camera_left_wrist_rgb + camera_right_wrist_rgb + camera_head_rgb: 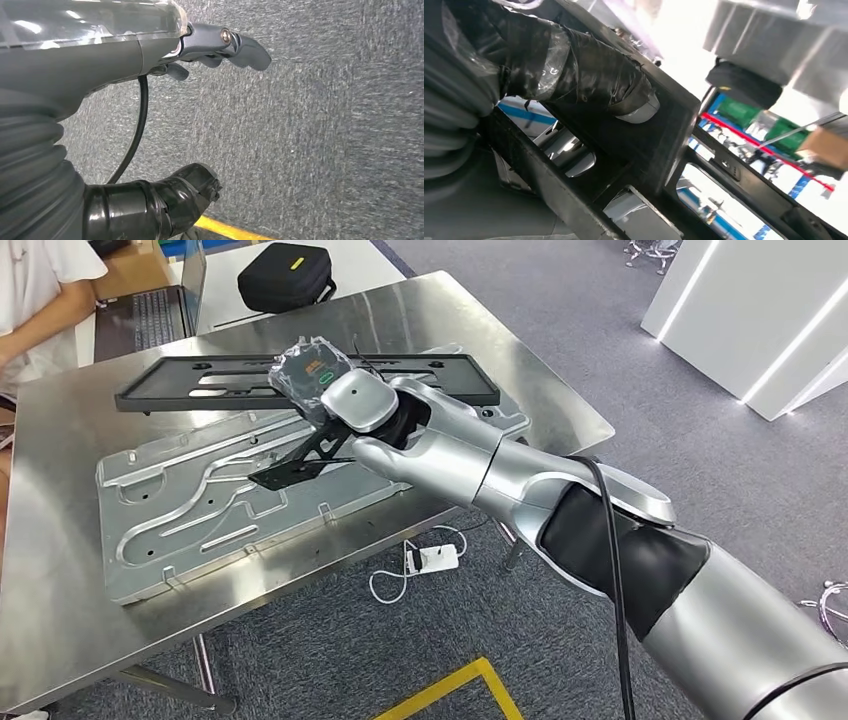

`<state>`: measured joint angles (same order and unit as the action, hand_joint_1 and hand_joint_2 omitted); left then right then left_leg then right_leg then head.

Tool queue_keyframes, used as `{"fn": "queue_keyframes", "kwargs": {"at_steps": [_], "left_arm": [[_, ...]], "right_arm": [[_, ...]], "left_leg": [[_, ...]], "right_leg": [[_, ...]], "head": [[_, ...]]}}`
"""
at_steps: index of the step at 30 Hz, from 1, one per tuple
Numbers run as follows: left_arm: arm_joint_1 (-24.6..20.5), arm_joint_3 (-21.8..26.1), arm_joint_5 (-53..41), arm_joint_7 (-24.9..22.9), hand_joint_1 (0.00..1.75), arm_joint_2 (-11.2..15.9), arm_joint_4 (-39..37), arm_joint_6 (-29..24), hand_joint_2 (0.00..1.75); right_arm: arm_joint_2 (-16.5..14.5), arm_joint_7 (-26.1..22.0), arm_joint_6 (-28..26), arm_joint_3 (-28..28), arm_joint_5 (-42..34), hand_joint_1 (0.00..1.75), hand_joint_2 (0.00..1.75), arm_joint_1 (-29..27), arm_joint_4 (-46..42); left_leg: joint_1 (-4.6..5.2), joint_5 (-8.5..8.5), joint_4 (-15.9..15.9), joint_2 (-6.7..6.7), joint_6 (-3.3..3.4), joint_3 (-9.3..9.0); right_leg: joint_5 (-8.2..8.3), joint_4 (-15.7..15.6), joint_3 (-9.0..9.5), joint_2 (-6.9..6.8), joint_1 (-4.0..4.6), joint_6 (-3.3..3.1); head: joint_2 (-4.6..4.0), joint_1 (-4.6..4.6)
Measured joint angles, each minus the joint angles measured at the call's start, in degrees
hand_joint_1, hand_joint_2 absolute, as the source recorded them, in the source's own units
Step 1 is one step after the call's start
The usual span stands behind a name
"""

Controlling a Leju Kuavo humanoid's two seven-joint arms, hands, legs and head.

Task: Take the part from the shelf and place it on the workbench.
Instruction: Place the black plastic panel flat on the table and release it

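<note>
The part is a long black plastic frame (210,380) with slots, held up above the steel workbench (60,570). My right hand (335,400) reaches over the bench and grips this frame near its middle. A black bracket piece (300,465) sticks out below the hand. In the right wrist view the taped thumb (589,75) presses on the black frame (664,145). My left hand (100,55) hangs above grey carpet, its fingers (245,50) apart from the thumb with nothing in them.
A large stamped silver metal plate (200,530) lies on the bench under my right hand. A black case (285,275) and a laptop (150,315) sit behind, and a person (35,300) stands at the far left. A white adapter (435,558) lies on the floor.
</note>
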<state>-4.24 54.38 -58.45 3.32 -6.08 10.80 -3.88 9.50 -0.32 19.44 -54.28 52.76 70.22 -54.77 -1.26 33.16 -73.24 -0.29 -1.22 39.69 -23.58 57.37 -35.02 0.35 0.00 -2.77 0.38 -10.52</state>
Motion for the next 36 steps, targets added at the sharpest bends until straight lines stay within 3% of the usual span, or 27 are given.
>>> {"fn": "queue_keyframes", "kwargs": {"at_steps": [1,2,4,5,7,11,12,14,15,16,17,19,21,23,26,27,29,31,32,34,36], "left_arm": [[0.04,0.06,0.01,-0.01,0.00,-0.01,0.00,-0.17,1.75],[0.07,0.10,0.01,-0.02,0.00,-0.01,0.00,-0.27,1.75],[0.14,0.17,-0.01,-0.02,0.00,-0.01,0.00,-0.36,1.75],[0.15,0.26,-0.01,0.01,0.00,-0.01,0.00,-0.38,1.75],[0.07,0.67,0.07,0.24,0.00,-0.04,0.00,-0.28,1.75],[-0.18,1.59,0.73,0.67,0.00,-0.20,0.00,0.16,1.75],[-0.22,1.78,0.82,0.85,0.00,-0.24,0.00,0.25,1.75],[-0.26,2.24,0.81,1.27,0.00,-0.25,0.00,0.32,1.75],[-0.27,2.44,0.72,1.45,0.00,-0.26,0.00,0.32,1.75],[-0.27,2.56,0.56,1.59,0.00,-0.26,0.00,0.32,1.75],[-0.25,2.62,0.36,1.71,0.00,-0.26,0.00,0.32,1.75],[-0.22,2.64,-0.04,1.89,0.00,-0.27,0.00,0.33,1.75],[-0.22,2.64,-0.21,2.03,0.00,-0.33,0.00,0.37,1.75],[-0.20,2.66,-0.23,2.08,0.00,-0.39,0.00,0.44,1.75],[-0.24,2.67,-0.33,2.09,0.00,-0.42,0.00,0.47,1.75],[-0.25,2.67,-0.42,2.09,0.00,-0.37,0.00,0.54,1.75],[-0.22,2.67,-0.69,2.16,0.00,-0.08,0.00,1.17,1.75],[-0.15,2.67,-0.96,2.37,0.00,0.32,0.00,2.04,1.75],[-0.13,2.67,-1.06,2.49,0.00,0.49,0.00,2.30,1.75],[-0.13,2.67,-1.14,2.67,0.00,0.76,0.00,2.50,1.75],[-0.16,2.67,-1.18,2.86,0.00,0.90,0.00,2.69,1.75]], "right_arm": [[-0.01,-0.07,-0.11,-0.21,0.03,1.75,1.75,-0.50,0.07],[-0.02,-0.05,-0.30,-0.43,0.12,1.75,1.75,-1.00,0.13],[-0.13,0.01,-1.09,-0.81,0.64,1.75,1.75,-1.92,0.29],[-0.31,0.06,-1.72,-0.98,1.11,1.75,1.75,-2.38,0.39],[-0.79,0.14,-2.77,-1.39,2.03,1.75,1.75,-3.43,0.68],[-1.60,-0.23,-3.43,-2.24,2.69,1.75,1.75,-5.55,1.20],[-1.70,-0.37,-3.68,-2.37,2.78,1.75,1.75,-5.94,1.34],[-1.91,-0.72,-4.37,-2.60,2.91,1.75,1.75,-7.07,1.79],[-2.03,-0.98,-4.67,-2.74,2.92,1.75,1.75,-7.90,2.05],[-2.14,-1.23,-4.91,-2.92,2.93,1.75,1.75,-8.78,2.32],[-2.24,-1.43,-5.08,-3.16,2.93,1.75,1.75,-9.54,2.56],[-2.40,-1.56,-5.34,-3.50,2.93,1.75,1.75,-10.43,2.98],[-2.61,-1.56,-5.61,-3.58,2.97,1.75,1.75,-10.69,3.36],[-2.86,-1.56,-5.80,-3.61,2.99,1.75,1.75,-10.87,3.70],[-3.23,-1.56,-5.95,-3.64,3.01,1.75,1.75,-11.08,4.10],[-3.44,-1.53,-6.03,-3.65,3.06,1.75,1.75,-11.06,4.20],[-3.97,-1.40,-6.14,-3.66,3.21,1.75,1.75,-11.01,4.45],[-4.40,-1.27,-6.07,-3.73,3.31,1.75,1.75,-11.02,4.72],[-4.53,-1.23,-6.03,-3.77,3.33,1.75,1.75,-10.99,4.83],[-4.66,-1.21,-5.94,-3.80,3.34,1.75,1.75,-10.81,4.99],[-4.66,-1.23,-5.65,-3.80,3.36,1.75,1.75,-10.41,5.10]], "left_leg": [[0.00,0.10,-0.22,0.00,-0.02,0.99],[0.01,-1.23,1.63,0.01,0.11,0.97],[0.11,-6.79,9.15,0.03,0.80,-0.93],[0.28,-8.77,12.53,0.07,1.09,-1.87],[0.64,-10.63,15.45,0.08,1.56,-2.68],[0.22,-10.70,15.95,0.05,2.31,-3.66],[0.07,-10.60,16.15,0.06,2.53,-3.98],[0.09,-10.13,16.18,0.02,2.84,-4.35],[0.09,-9.85,16.12,-0.03,2.89,-4.54],[0.09,-9.53,16.03,-0.11,2.85,-4.77],[0.08,-9.19,15.89,-0.21,2.78,-5.03],[0.08,-8.45,15.48,-0.40,2.55,-5.52],[0.20,-7.93,15.16,-0.47,2.19,-5.63],[0.25,-7.81,15.23,-0.42,1.68,-5.62],[0.21,-6.69,14.20,-0.18,0.88,-5.40],[0.20,-5.41,12.07,-0.11,0.69,-4.49],[0.08,-2.02,4.72,-0.06,0.38,-0.91],[0.04,-0.72,-0.77,-0.04,0.05,2.21],[-0.01,-1.74,-0.46,-0.03,-0.05,2.33],[-0.15,-5.89,6.27,0.03,-0.08,-0.51],[-0.08,-8.14,12.60,0.01,0.14,-3.50]], "right_leg": [[-0.49,0.05,0.56,0.08,0.10,0.00],[-1.02,0.13,1.20,0.12,0.18,0.03],[-2.12,0.31,2.40,0.13,0.33,0.21],[-2.57,0.41,2.75,0.17,0.40,0.39],[-3.19,0.58,2.88,0.30,0.50,0.95],[-4.93,2.22,2.37,0.26,0.55,2.12],[-6.15,4.62,1.18,0.18,0.44,2.42],[-8.85,12.23,-3.14,0.07,0.01,2.92],[-9.38,15.38,-5.28,0.02,-0.20,3.13],[-8.89,16.75,-6.63,-0.01,-0.40,3.27],[-7.25,15.76,-6.81,-0.05,-0.56,3.30],[-2.61,8.67,-4.37,-0.06,-0.63,2.95],[-0.32,2.92,-1.89,-0.07,-0.28,2.43],[-0.43,1.74,-1.31,-0.02,0.09,2.10],[-0.26,0.67,-0.57,-0.04,-0.34,1.32],[-0.20,0.30,-0.24,-0.10,-0.51,1.00],[-0.34,0.18,0.02,-0.19,-0.47,0.54],[-0.53,0.33,0.07,-0.18,-0.39,0.42],[-0.67,0.49,0.10,-0.17,-0.39,0.46],[-1.17,1.12,0.14,-0.15,-0.43,0.77],[-1.72,1.97,-0.18,-0.06,-0.23,1.33]], "head": [[-0.01,-0.01],[0.00,-0.01],[-0.01,-0.02],[-0.01,-0.03],[-0.01,-0.03],[0.01,-0.04],[0.00,-0.05],[-0.01,-0.03],[-0.01,-0.04],[-0.01,-0.04],[-0.01,-0.05],[0.00,-0.04],[0.00,-0.04],[0.00,-0.04],[0.01,-0.03],[0.00,-0.03],[0.00,-0.02],[0.00,-0.02],[0.00,-0.03],[-0.01,-0.03],[-0.01,-0.03]]}}
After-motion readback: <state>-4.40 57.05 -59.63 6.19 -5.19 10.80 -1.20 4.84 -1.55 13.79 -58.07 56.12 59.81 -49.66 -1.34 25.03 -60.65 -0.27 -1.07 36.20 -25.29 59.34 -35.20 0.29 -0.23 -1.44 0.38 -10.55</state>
